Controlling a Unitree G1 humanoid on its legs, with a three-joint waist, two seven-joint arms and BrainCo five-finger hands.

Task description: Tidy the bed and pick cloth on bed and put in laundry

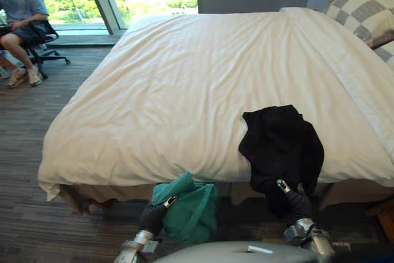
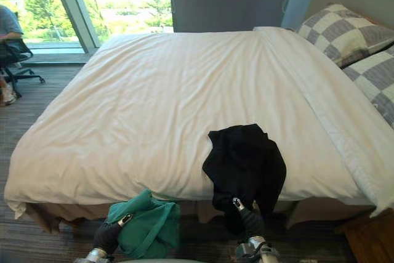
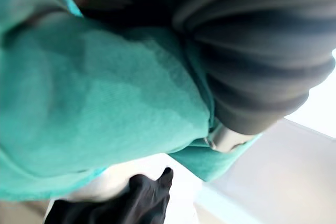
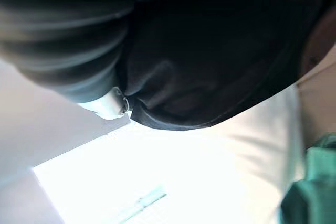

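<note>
Inspecting the near edge of the bed [image 1: 184, 84], I found the black garment [image 1: 280, 143] crumpled on the white duvet. Its lower part hung over the edge, and my right hand [image 1: 294, 198] was buried in it there. The green cloth [image 1: 191, 210] hung just off the bed, bunched over my left hand [image 1: 161, 209]. Each hand had closed on its cloth. Both pieces looked light, soft and limp. I judged a gathered bunch of folds the soundest hold, since a single layer might slip or trail.
</note>
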